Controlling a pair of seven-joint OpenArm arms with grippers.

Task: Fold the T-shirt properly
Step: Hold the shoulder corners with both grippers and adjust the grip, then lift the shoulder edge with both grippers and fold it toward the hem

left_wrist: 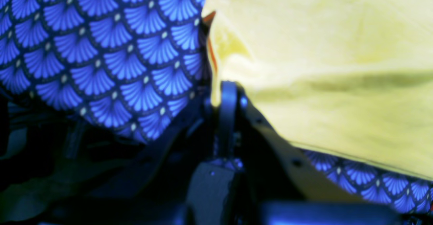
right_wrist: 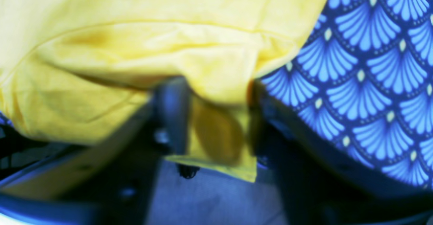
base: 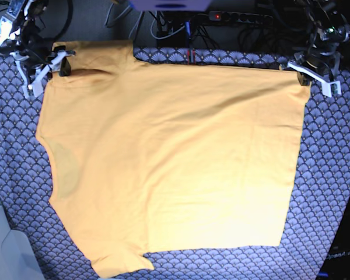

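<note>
The yellow-orange T-shirt (base: 175, 157) lies spread flat on the table, neck side at the left. My right gripper (base: 61, 63) is at its far left corner by the sleeve. In the right wrist view its fingers (right_wrist: 172, 110) stand apart, with a fold of the T-shirt (right_wrist: 135, 32) hanging between them around the gripper (right_wrist: 214, 116). My left gripper (base: 304, 76) is at the far right hem corner. In the left wrist view the gripper (left_wrist: 225, 89) looks shut on the edge of the T-shirt (left_wrist: 321, 49).
A blue-grey scale-patterned cloth (base: 326, 186) covers the table under the shirt and also shows in the left wrist view (left_wrist: 101, 49) and the right wrist view (right_wrist: 355, 83). A power strip (base: 239, 16) and cables lie behind the far edge. A grey surface (base: 3, 251) sits at the front left.
</note>
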